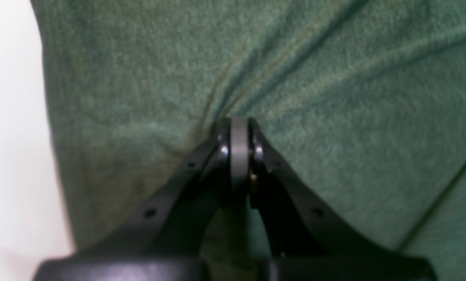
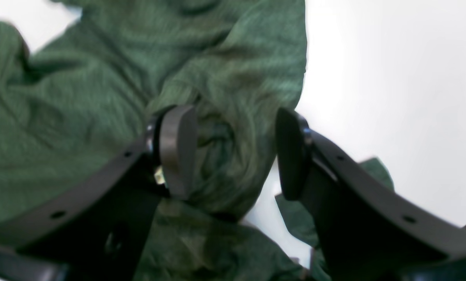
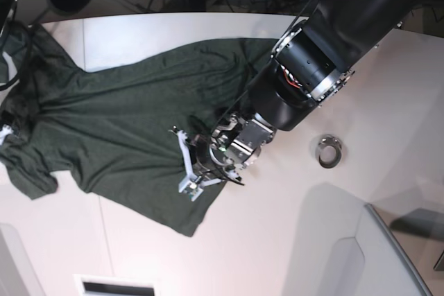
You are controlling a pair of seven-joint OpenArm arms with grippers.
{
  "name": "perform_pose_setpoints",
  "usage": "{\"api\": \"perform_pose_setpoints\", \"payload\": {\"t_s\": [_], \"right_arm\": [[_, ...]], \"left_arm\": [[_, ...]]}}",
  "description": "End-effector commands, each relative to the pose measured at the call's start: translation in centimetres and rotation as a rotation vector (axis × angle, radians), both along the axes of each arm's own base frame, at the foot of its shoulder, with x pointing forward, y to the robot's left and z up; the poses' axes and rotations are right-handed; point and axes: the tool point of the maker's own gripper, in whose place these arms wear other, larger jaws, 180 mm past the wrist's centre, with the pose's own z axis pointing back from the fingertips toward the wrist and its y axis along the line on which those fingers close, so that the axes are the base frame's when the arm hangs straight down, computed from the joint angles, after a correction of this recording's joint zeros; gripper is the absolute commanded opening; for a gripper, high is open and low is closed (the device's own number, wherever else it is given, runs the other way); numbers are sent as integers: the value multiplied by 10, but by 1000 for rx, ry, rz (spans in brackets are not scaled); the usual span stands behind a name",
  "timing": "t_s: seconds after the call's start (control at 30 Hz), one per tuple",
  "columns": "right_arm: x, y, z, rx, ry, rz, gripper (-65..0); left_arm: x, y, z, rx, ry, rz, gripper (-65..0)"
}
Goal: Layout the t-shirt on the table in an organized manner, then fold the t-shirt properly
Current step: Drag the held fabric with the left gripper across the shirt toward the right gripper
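Note:
The dark green t-shirt (image 3: 118,129) lies spread over the left and middle of the white table (image 3: 277,240), its left end bunched and wrinkled. My left gripper (image 3: 194,175) sits at the shirt's lower right edge. In the left wrist view its pads (image 1: 239,132) are pressed together, shut on the t-shirt (image 1: 334,117), and creases run out from the tips. My right gripper (image 2: 233,113) stands open over the crumpled cloth, with a bunched fold (image 2: 225,164) lying loose between its two pads. In the base view the right gripper itself is hidden at the far left edge.
A small metal ring (image 3: 328,150) lies on the table right of the left arm. The big black left arm (image 3: 333,39) crosses the upper right. A grey raised panel (image 3: 395,254) fills the lower right corner. Cables and dark gear lie beyond the table's curved far edge.

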Motion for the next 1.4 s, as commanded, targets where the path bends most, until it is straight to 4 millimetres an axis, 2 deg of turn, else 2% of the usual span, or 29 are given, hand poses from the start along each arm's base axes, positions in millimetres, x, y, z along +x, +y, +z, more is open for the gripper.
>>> {"api": "perform_pose_setpoints", "payload": {"t_s": [0.0, 0.17, 0.2, 0.27, 0.33, 0.43, 0.57, 0.7, 0.77, 0.83, 0.9, 0.93, 1.03, 1.17, 1.27, 1.37], "right_arm": [[15, -10, 26, -48, -71, 8, -344], [6, 15, 33, -57, -91, 65, -344], [5, 26, 30, -38, -83, 90, -344], [5, 43, 28, -11, -69, 144, -344], [4, 54, 24, 9, -49, 191, -344], [3, 74, 14, 51, -34, 235, -344], [6, 82, 17, 50, -45, 285, -344], [18, 122, 31, 14, -68, 475, -353], [25, 140, 33, 12, -75, 530, -410], [37, 157, 37, 18, -90, 575, -497], [49, 173, 35, 28, -83, 621, -594], [53, 179, 31, 35, -60, 641, -635], [56, 192, 25, 44, -13, 682, -641], [55, 217, 20, 84, -10, 711, -641], [47, 224, 13, 108, 32, 711, -632], [32, 224, 2, 127, 75, 682, -540]], "left_arm": [[1, 46, -13, 125, 43, 45, -650], [-4, 138, -28, 221, 69, 150, -650], [-4, 153, -28, 225, 71, 180, -650], [-2, 179, -25, 224, 71, 243, -650], [-2, 192, -24, 216, 74, 284, -650], [5, 182, -15, 171, 38, 278, -650], [2, 141, -6, 110, 18, 205, -650], [-3, 93, 18, 49, 6, 119, -650], [-16, 71, 26, 33, 17, 71, -650], [-33, 58, 27, 33, 49, 39, -650], [-45, 73, 22, 53, 73, 72, -650], [-47, 89, 20, 60, 70, 141, -650], [-36, 150, 22, 94, 44, 326, -650], [-20, 209, 42, 124, -20, 424, -650], [-12, 216, 61, 115, -73, 426, -650], [-16, 204, 72, 87, -104, 397, -650]]}}
